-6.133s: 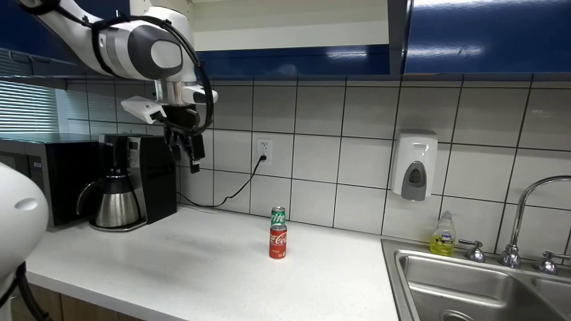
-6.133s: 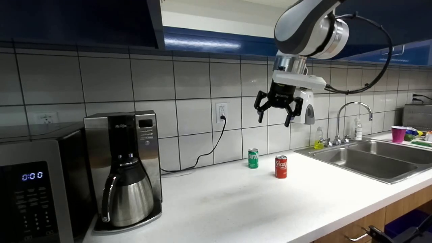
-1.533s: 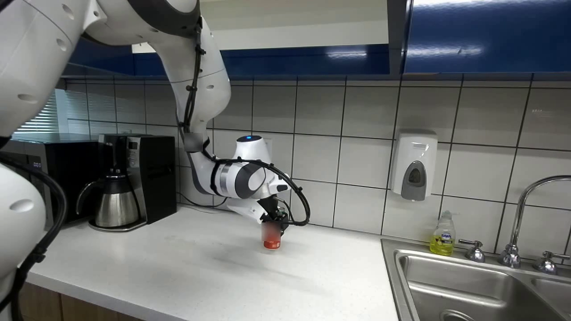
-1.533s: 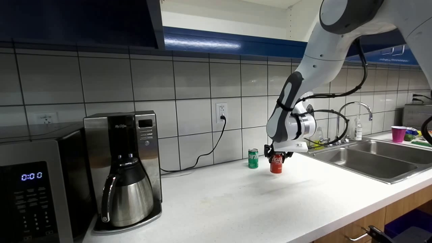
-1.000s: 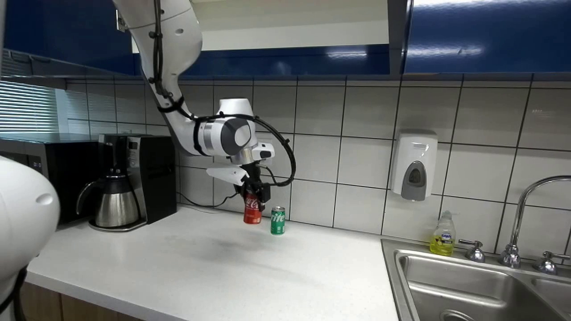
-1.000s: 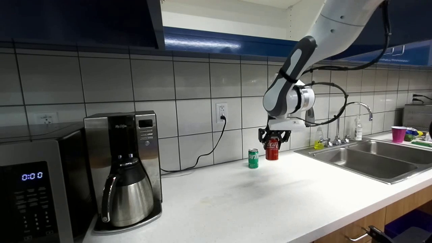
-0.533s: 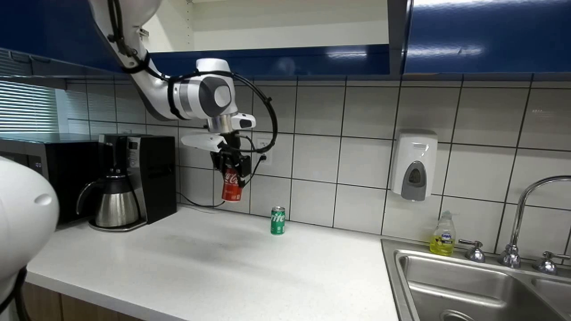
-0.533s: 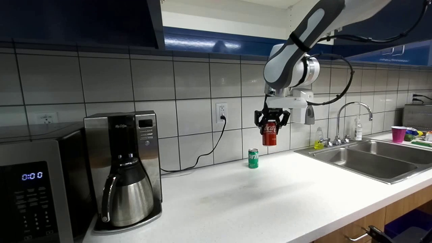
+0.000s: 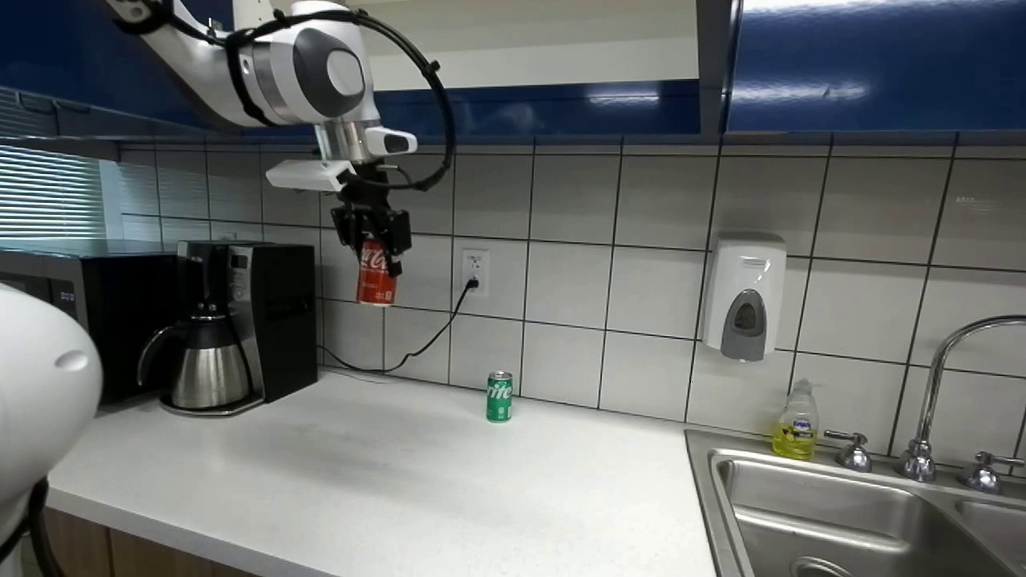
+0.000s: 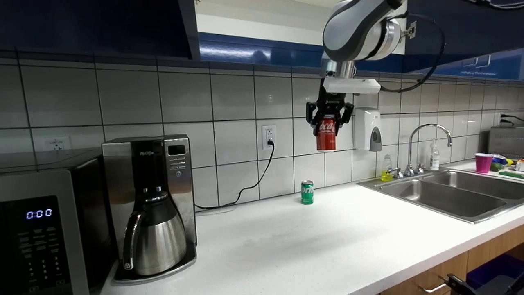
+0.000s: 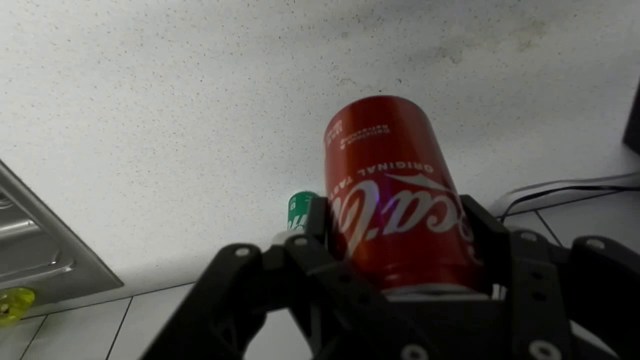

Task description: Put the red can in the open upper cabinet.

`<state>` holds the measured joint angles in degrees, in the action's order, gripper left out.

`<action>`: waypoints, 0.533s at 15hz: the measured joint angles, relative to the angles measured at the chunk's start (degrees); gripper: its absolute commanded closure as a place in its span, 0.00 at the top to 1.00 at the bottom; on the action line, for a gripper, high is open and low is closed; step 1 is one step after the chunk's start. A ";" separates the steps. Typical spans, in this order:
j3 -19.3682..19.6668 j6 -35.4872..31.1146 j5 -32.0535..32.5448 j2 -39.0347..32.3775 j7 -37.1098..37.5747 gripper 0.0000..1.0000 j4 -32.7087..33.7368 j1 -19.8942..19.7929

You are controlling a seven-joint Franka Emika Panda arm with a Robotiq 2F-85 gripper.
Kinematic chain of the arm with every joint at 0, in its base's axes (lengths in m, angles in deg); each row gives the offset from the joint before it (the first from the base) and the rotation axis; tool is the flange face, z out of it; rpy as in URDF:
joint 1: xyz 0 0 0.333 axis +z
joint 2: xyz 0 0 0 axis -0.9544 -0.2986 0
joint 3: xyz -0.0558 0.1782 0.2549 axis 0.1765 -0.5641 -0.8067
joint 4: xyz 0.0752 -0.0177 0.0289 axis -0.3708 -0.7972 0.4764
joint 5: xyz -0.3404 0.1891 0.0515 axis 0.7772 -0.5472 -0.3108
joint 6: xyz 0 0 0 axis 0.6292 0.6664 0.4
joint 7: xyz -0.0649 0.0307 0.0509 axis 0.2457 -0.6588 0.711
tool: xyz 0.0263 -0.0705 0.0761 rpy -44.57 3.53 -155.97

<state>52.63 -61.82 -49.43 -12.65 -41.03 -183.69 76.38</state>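
Observation:
The red can [image 9: 376,282] hangs nearly upright in the air, well above the counter, with my gripper [image 10: 326,131] shut around its upper part. In the wrist view the can [image 11: 387,145] fills the space between the black fingers [image 11: 316,220], which press on its two sides. Higher up, the open upper cabinet [image 10: 262,18] shows its pale interior above a glossy blue lower edge [image 9: 545,108]. Can and gripper are below that edge in both exterior views. Part of the cabinet's opening is hidden behind the arm.
A green can [image 9: 498,397] stands on the counter near the tiled wall. The coffee maker [image 10: 176,164] and microwave [image 10: 41,229] sit at one end, a steel sink [image 9: 701,481] at the other. A soap dispenser [image 9: 744,296] hangs on the wall; a cord [image 9: 437,335] runs from an outlet.
About six seconds ago the red can stood on the counter below my open gripper. It was gripped and lifted; over the last second it has kept rising, clear of the green can.

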 measured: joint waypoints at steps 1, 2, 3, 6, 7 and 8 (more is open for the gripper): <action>-0.70 1.82 -0.40 1.85 0.13 0.39 0.29 0.00; -1.31 3.44 -0.95 3.48 0.22 0.39 0.70 -0.01; -1.91 4.97 -1.43 4.97 0.29 0.39 1.27 -0.01; -3.69 9.18 -2.06 8.72 0.85 0.39 4.06 -0.03; -4.19 10.36 -2.11 9.62 1.06 0.39 5.18 -0.03; -4.62 11.42 -2.13 10.33 1.30 0.39 6.41 -0.03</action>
<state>48.02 -50.40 -51.56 -2.32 -39.73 -177.28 76.35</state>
